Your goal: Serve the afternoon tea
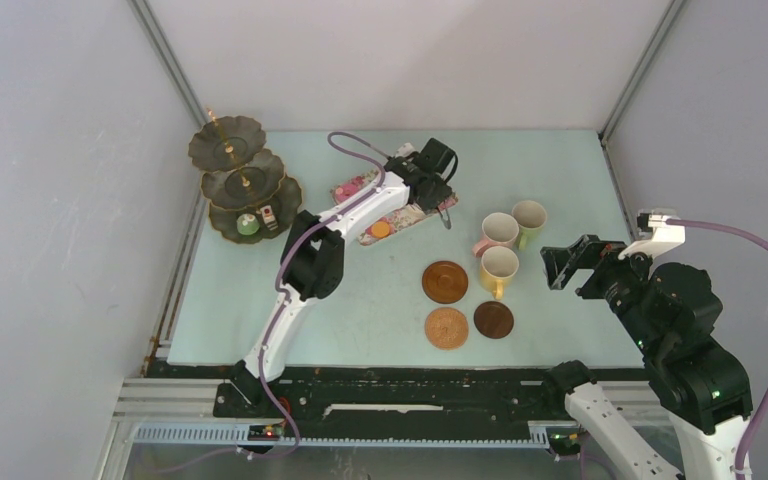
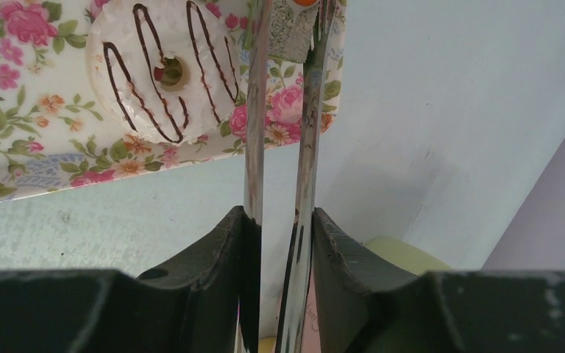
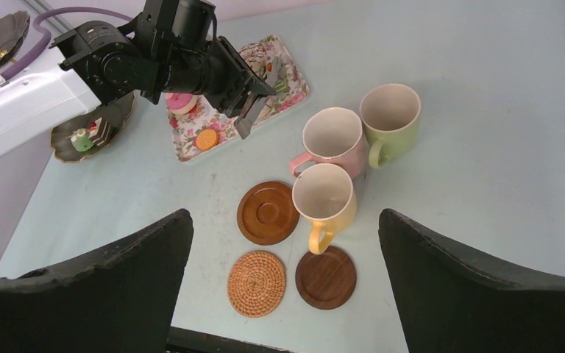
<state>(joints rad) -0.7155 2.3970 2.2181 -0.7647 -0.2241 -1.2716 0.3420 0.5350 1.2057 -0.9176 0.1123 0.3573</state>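
Top external: left arm [image 1: 360, 208] stretched over flowered tray [image 1: 348, 188], jaws clamped on tongs [image 2: 307, 147]; right arm [image 1: 665, 305] beside mugs [image 1: 500, 232], jaws apart.

— The tongs [image 2: 256, 110] look like bright polished metal, and the tray [image 2: 44, 154] is glossy, with printed flowers.
— Two coasters [image 3: 267, 212] are smooth wood; the woven coaster [image 3: 256, 273] looks rough. The mugs [image 3: 324, 195] are smooth ceramic, the table [image 3: 485, 147] matt.

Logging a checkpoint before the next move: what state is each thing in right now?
Tray: lying flat, holding a donut.
Tongs: gripped, reaching over the tray.
Left tool: shut on the tongs.
Right tool: open, empty.
Stand: bottom tier holds cakes, upper tiers empty.
Coasters: bare.
Yellow mug, pink mug, green mug: upright, empty, off the coasters.
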